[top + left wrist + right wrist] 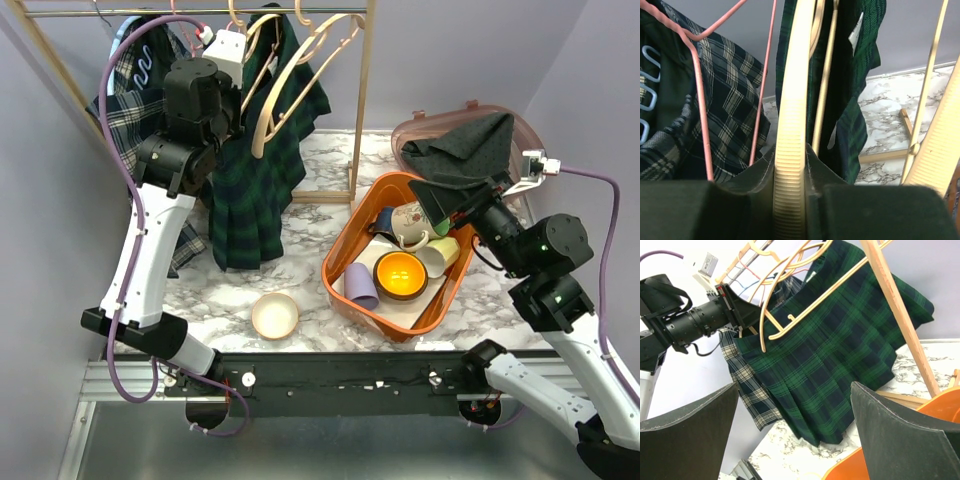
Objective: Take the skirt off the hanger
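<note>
The green plaid skirt point(250, 195) hangs on a pale wooden hanger point(266, 105) from the rack rail, its hem above the marble table. My left gripper point(236, 112) is raised to the rack and shut on the hanger's ribbed arm point(790, 175), which sits between the jaws point(790, 162). The skirt point(855, 75) hangs just behind it. My right gripper point(452, 205) is open and empty over the orange basket, apart from the skirt. In the right wrist view the skirt point(840, 355) and hanger point(790, 305) show beyond that gripper point(795, 410).
A navy-and-cream plaid garment point(125, 110) hangs on a pink wire hanger point(700, 100) at the left. An empty wooden hanger point(325, 45) and the rack post point(360, 100) are right of the skirt. An orange basket point(345, 255) holds cups and a bowl. A small bowl point(275, 316) sits in front. A bin with grey cloth point(470, 145) stands at the back right.
</note>
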Available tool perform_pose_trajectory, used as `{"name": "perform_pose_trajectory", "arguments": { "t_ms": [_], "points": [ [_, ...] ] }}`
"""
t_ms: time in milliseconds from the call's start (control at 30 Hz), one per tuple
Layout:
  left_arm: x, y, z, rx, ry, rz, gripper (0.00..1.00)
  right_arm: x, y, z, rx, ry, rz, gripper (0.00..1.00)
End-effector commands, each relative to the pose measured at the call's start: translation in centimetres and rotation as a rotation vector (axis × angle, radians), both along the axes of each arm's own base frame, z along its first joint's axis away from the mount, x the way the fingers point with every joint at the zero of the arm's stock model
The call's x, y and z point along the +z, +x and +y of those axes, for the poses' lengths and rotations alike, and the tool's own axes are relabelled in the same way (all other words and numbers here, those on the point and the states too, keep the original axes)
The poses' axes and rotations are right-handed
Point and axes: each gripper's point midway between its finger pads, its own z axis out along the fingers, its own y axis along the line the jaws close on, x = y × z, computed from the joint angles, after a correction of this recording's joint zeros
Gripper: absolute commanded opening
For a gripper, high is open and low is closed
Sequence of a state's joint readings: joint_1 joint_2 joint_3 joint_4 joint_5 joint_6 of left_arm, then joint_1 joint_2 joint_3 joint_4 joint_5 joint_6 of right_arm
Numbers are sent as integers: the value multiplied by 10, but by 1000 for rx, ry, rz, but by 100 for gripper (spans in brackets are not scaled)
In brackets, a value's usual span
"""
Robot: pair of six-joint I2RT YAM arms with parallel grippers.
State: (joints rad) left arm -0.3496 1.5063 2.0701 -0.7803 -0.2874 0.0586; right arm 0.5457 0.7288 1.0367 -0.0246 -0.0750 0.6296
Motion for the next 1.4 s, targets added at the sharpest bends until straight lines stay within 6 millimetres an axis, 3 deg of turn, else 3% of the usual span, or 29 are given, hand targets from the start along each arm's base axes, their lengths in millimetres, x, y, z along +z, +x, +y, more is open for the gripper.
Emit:
{"name": "perform_pose_trajectory", "arguments": {
  "t_ms": [0,100,467,700,967,1200,1367],
  "points": [
    [30,-4,-4,-27,-50,-87,14,-4,-1,4,21,-24,-4,100],
    [38,-5,-6,-43,-59,-106,0,-3,-1,6,32,-27,-5,100],
    [80,-17,-2,-36,-122,-225,0,0,-1,7,34,-43,-7,100],
    [95,-19,2,-25,-125,-258,0,1,-2,6,34,-48,-9,100],
    [101,-39,8,-28,-126,-265,0,4,-5,6,42,-40,-12,100],
    [84,-49,11,-35,-103,-214,0,5,-7,11,70,-36,-8,100],
    [74,-61,15,-29,-108,-180,0,1,-3,45,231,-137,2,97]
  ]
}}
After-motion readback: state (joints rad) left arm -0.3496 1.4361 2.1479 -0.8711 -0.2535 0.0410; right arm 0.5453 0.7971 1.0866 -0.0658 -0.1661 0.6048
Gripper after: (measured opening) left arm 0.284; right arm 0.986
